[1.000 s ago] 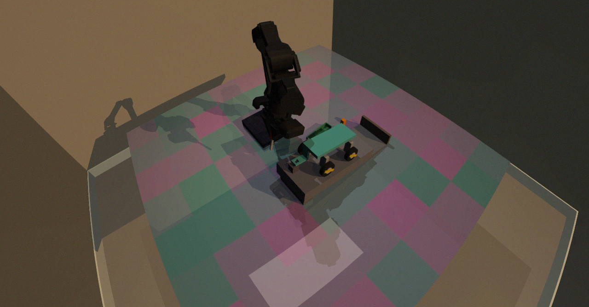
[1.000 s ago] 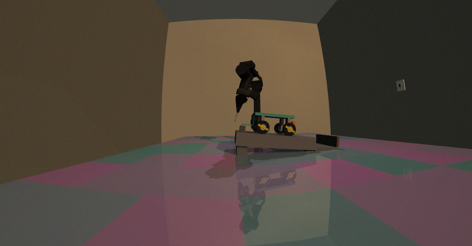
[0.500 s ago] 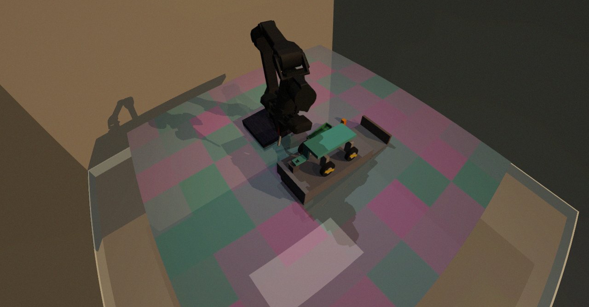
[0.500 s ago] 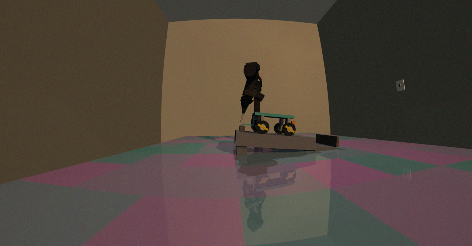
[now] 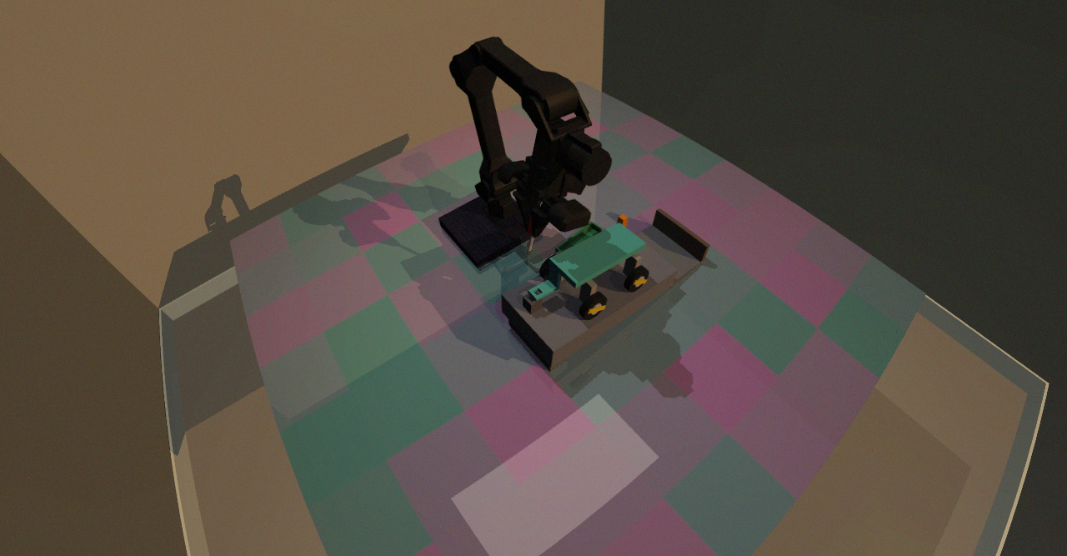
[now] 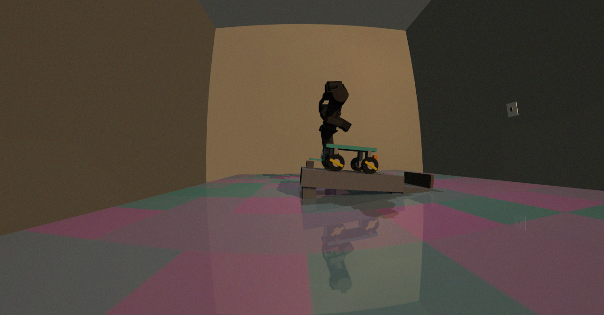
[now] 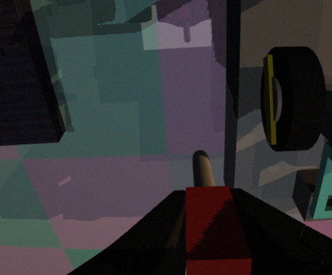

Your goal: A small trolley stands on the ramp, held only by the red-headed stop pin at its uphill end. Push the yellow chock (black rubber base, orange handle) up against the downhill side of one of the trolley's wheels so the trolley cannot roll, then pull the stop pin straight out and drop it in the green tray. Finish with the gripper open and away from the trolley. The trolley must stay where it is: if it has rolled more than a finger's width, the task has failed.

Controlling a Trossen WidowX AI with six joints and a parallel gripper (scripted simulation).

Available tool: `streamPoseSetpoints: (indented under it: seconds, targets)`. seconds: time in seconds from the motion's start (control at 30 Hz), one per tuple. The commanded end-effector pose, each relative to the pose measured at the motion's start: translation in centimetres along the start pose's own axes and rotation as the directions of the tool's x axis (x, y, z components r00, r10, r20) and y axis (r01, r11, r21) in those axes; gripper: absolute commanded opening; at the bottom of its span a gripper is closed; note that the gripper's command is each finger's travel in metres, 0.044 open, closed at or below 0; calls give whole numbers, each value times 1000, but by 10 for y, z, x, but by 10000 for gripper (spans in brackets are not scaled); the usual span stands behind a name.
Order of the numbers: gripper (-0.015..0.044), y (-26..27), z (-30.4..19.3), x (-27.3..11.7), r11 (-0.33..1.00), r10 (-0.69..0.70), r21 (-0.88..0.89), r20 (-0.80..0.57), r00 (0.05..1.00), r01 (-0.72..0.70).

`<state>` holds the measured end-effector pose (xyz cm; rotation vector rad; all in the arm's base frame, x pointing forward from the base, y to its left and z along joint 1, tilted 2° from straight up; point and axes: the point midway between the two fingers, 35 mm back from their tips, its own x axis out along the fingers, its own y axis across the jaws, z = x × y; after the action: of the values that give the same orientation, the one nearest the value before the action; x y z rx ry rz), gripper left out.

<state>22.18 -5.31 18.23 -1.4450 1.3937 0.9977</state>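
Observation:
My gripper [image 5: 530,226] [image 7: 206,202] is shut on the red head of the stop pin [image 7: 217,225], whose pale shaft [image 5: 530,245] hangs down free, off the ramp's far side near the uphill end. The teal-decked trolley [image 5: 600,254] [image 6: 350,148] stands on the ramp [image 6: 350,181]; one black wheel [image 7: 301,99] and the end tab [image 7: 319,204] with its empty square hole show in the wrist view. The chock's orange handle [image 5: 622,219] [image 6: 374,157] shows past the trolley's downhill end. Its base and any wheel contact are hidden. The green tray [image 5: 594,228] is partly hidden behind the deck.
The robot's dark base slab [image 5: 481,232] [image 7: 17,76] lies left of the gripper in the wrist view. The ramp has a raised dark board [image 5: 680,234] [image 6: 418,180] at its downhill end and a dark end wall [image 5: 526,334] uphill. A small block [image 5: 531,304] sits under the tab.

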Motion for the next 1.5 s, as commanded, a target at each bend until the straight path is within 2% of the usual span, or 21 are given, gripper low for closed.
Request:
streamPoseSetpoints:
  seconds: [0.0, 1.27, 1.47]
  targets:
    - [0, 1, 14, -1, 1000, 3, 0, -3, 1000, -3]
    - [0, 4, 151, -18, 1000, 5, 0, 11, 1000, -5]
    - [0, 5, 156, -19, 1000, 5, -5, 12, 1000, -4]
